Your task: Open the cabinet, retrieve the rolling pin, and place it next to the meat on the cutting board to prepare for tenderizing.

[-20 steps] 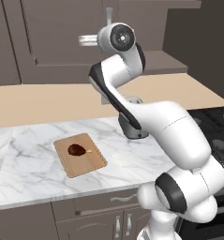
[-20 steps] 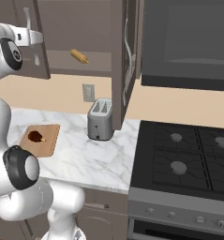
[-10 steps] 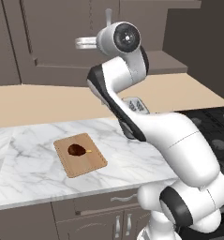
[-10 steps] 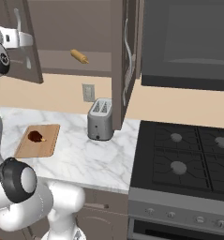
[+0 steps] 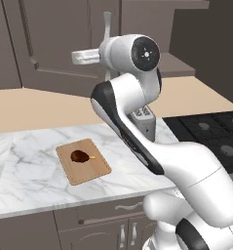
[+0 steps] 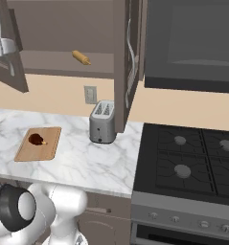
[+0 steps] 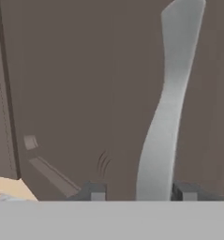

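Cabinet (image 6: 130, 62) doors are seen swung open in the right base view, the right-hand door standing edge-on above the toaster (image 6: 102, 121) and the left-hand door angled out at the upper left of that view. On the inner shelf (image 6: 63, 63) the rolling pin (image 6: 81, 57) is seen lying at a slant, towards the shelf's right half, apart from both doors. The gripper (image 7: 139, 193) is held up at the left-hand door: in the hand view its two dark finger tips (image 7: 95, 192) are set apart on either side of the long curved silver handle (image 7: 166, 103), which rises between them against the dark door panel. Clear space is seen between the left tip and the handle, while the right tip is just beside it; the jaws are therefore parted around the handle rather than clamped on it. In the left base view the arm (image 5: 137, 112) is raised in front of the cabinet, its wrist level with the door handle. On the marble table (image 6: 77, 158) the cutting board (image 6: 38, 144) lies flat near the left part, well apart from the toaster, which stands by the back edge towards the stove (image 6: 192, 162). The meat (image 6: 37, 139) rests on the board's upper left portion, its short yellowish bone stub pointing towards the board's middle. A wall socket (image 6: 90, 94) is seen on the beige wall just above the toaster.
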Motion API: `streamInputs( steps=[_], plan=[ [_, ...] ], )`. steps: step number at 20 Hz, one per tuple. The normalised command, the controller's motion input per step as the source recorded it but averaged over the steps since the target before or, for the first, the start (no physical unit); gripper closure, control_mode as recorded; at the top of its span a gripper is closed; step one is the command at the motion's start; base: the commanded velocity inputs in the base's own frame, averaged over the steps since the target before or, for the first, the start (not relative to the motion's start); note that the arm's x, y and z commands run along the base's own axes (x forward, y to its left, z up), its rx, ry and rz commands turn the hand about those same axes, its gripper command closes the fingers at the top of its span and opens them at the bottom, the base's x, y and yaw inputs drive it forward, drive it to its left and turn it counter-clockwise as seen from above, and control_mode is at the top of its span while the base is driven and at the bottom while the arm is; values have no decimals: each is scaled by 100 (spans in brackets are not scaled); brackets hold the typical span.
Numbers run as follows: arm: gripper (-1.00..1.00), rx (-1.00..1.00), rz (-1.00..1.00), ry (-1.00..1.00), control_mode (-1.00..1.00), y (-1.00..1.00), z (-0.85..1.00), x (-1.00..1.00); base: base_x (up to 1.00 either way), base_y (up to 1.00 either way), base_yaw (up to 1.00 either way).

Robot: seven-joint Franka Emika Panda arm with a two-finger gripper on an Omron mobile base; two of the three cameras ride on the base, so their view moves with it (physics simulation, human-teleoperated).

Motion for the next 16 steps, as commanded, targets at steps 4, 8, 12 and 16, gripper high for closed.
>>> streamInputs(
  steps=[4, 8, 12, 16],
  plan=[
    [-100, 10, 1, 0, -100, 37, -7, 0, 0, 0, 0],
    [-100, 14, 1, 2, -100, 1, 1, -1, 0, 0, 0],
    [-100, 19, 3, 3, -100, 0, 0, -17, 0, 0, 0],
    [-100, 21, 3, 5, -100, 0, 4, -42, 0, 0, 0]
  ],
)
